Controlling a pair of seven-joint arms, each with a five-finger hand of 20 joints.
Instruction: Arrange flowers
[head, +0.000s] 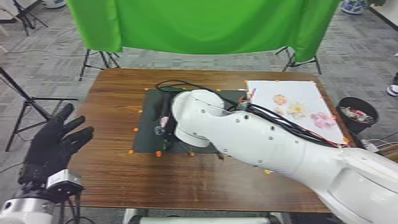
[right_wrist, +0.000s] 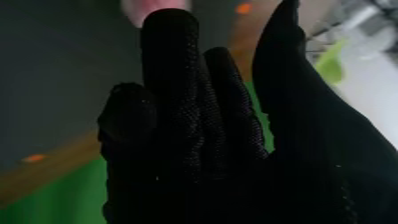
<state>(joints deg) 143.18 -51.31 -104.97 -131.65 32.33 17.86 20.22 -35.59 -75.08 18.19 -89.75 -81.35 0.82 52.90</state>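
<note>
In the head view, the left hand (head: 49, 150) is just off the near left side of the table (head: 213, 192), palm empty, fingers straight and spread. The right arm (head: 258, 137) comes in from the near right and crosses above the dark mat (head: 147, 131). The right hand (head: 165, 110) is at the arm's far end, largely hidden, a dark strip just left of the white casing. Beyond the arm, on the far right of the table, is a white sheet (head: 266, 87) with an orange flower (head: 280, 99), a pale yellow flower (head: 296, 108) and a pink flower (head: 322, 120). Whether they lie on the sheet or are printed there, I cannot tell. All three are to the right of the right hand and well apart from the left one.

In the right wrist view, the long fingers (right_wrist: 171, 55) are straight and close together, with a gap to the thumb (right_wrist: 289, 75). A blurred pink thing (right_wrist: 155, 9) is right at one fingertip; whether they touch, I cannot tell. Past the thumb is a light green piece (right_wrist: 330, 62).
</note>
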